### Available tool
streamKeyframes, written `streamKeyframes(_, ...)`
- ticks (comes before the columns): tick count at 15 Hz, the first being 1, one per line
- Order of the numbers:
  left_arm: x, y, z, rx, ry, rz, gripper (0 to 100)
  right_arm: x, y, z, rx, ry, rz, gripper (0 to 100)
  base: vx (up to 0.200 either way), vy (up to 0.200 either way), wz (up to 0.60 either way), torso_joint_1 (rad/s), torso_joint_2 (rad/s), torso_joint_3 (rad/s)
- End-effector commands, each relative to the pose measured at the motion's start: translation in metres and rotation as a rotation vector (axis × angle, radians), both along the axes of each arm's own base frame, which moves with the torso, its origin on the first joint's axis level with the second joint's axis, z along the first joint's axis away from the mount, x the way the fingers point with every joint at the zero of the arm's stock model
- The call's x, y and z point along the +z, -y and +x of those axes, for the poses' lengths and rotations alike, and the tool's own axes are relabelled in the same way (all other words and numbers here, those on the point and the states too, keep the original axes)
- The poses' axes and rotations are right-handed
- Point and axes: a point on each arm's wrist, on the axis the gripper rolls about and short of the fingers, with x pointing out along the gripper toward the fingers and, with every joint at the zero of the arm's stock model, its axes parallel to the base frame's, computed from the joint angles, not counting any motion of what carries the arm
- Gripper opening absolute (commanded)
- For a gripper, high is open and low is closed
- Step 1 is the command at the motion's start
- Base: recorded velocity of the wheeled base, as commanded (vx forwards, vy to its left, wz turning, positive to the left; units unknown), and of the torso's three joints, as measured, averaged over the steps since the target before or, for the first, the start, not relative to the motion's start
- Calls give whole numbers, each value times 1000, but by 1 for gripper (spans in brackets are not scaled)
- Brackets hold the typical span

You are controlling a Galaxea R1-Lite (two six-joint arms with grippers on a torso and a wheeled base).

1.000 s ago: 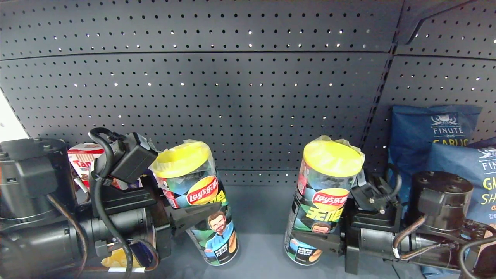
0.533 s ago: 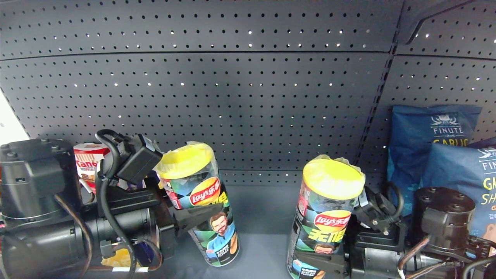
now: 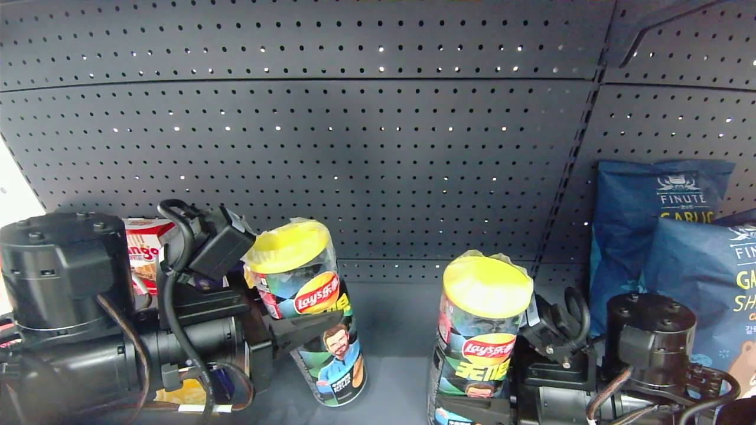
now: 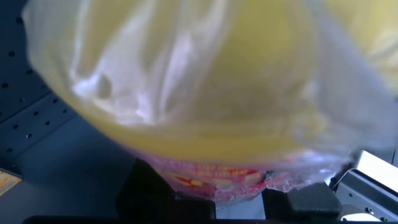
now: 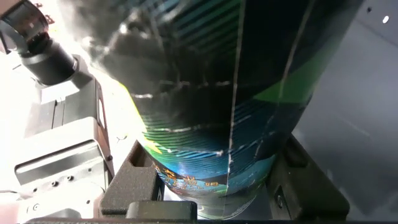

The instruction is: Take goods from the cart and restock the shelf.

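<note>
Right can [image 3: 481, 336]: nearest the shelf front, about upright, clamped in the right gripper [image 3: 472, 407]; base hidden.
Left can [image 3: 313, 313]: farther in, clamped in the left gripper [image 3: 304, 335], lid leaning to the robot's left, base on the shelf deck [image 3: 396, 330].
Next: likely righting the left can.
Change: the right can has sunk forward; the left has edged rightward.

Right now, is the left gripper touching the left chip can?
Touching. In the head view, the left gripper's finger lies flat across the left chip can's side, with no gap between them.
</note>
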Motion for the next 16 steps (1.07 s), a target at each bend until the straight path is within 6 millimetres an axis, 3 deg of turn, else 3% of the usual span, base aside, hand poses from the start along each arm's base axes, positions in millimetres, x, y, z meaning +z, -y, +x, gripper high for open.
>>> streamKeyframes(1, -1, 1, 2, 0, -6, 3, 0, -4, -2, 1, 3, -14, -11, 0, 0, 0, 0, 0, 0, 0)
streamKeyframes(10, 3, 5, 8, -2, 6, -4, 0, -9, -13, 7, 18, -21, -8, 0, 0, 0, 0, 0, 0, 0)
streamKeyframes(11, 3, 5, 8, -2, 6, -4, 0, -9, -14, 6, 21, -23, -9, 100, 0, 0, 0, 0, 0, 0)
streamKeyframes(16, 3, 4, 7, -2, 6, -4, 0, -8, -14, 3, -32, -22, -17, 100, 0, 0, 0, 0, 0, 0)
